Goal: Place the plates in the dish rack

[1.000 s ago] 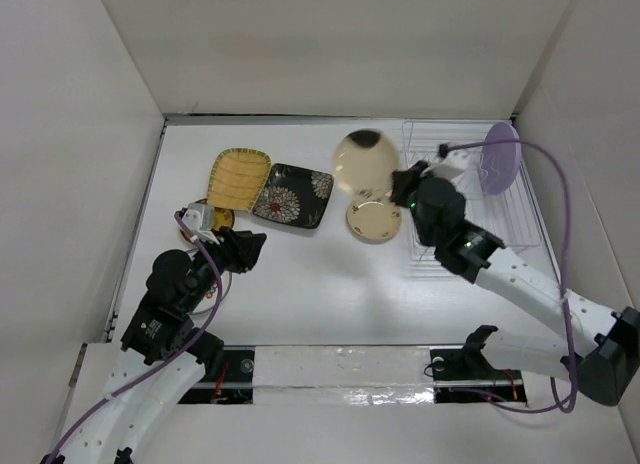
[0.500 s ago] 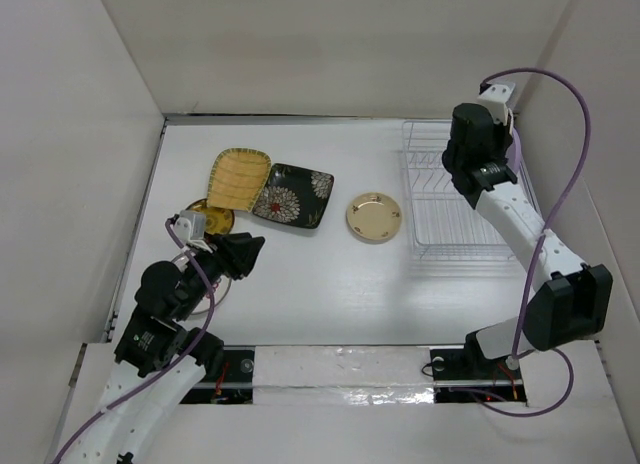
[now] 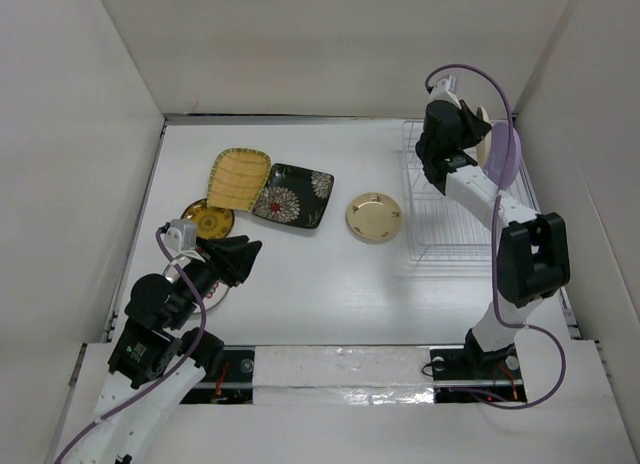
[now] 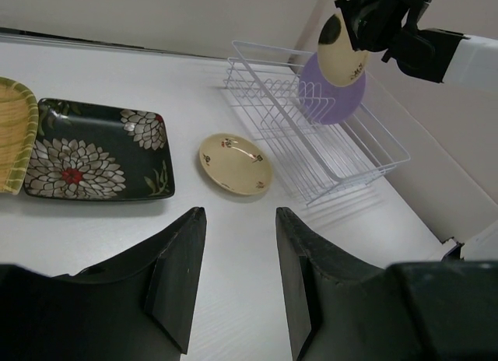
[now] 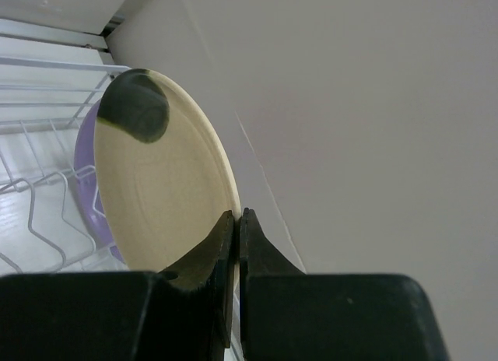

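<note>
My right gripper is shut on the rim of a flowered cream plate, held on edge over the far right of the white wire dish rack. Just behind it a lavender plate stands in the rack. On the table lie a yellow woven squarish plate, a black flowered rectangular plate, a small gold-rimmed cream plate and a brown-gold round plate. My left gripper hangs open and empty over bare table at the near left.
White walls enclose the table on three sides; the right wall runs close beside the rack. The rim of a white dish shows partly under my left arm. The right arm's purple cable loops above the rack.
My right arm has carried the cream plate from above the table's middle to over the rack's far right, beside the lavender plate. The left gripper has risen slightly.
</note>
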Action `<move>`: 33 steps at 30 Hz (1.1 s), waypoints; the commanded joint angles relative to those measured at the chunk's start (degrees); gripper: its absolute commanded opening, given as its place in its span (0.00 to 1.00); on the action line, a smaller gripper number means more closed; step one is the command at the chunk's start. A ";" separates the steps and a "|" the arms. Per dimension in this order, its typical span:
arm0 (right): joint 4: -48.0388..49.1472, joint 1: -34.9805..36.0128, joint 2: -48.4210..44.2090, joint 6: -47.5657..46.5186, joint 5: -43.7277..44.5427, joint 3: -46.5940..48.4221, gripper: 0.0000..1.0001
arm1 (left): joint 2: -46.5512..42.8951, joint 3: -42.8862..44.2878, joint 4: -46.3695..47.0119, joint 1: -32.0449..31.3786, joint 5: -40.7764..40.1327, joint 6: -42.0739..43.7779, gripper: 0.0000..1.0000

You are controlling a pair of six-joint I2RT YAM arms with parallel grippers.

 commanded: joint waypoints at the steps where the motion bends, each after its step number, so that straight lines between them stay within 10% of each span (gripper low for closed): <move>1: 4.68 -1.24 -1.18 -4.13 -1.30 4.80 0.00 | -1.26 1.29 2.15 -0.34 -0.48 0.40 0.38; 33: 4.85 -7.39 8.58 9.06 -3.07 -6.27 0.00 | -2.50 1.56 1.44 -0.87 -1.98 0.05 0.38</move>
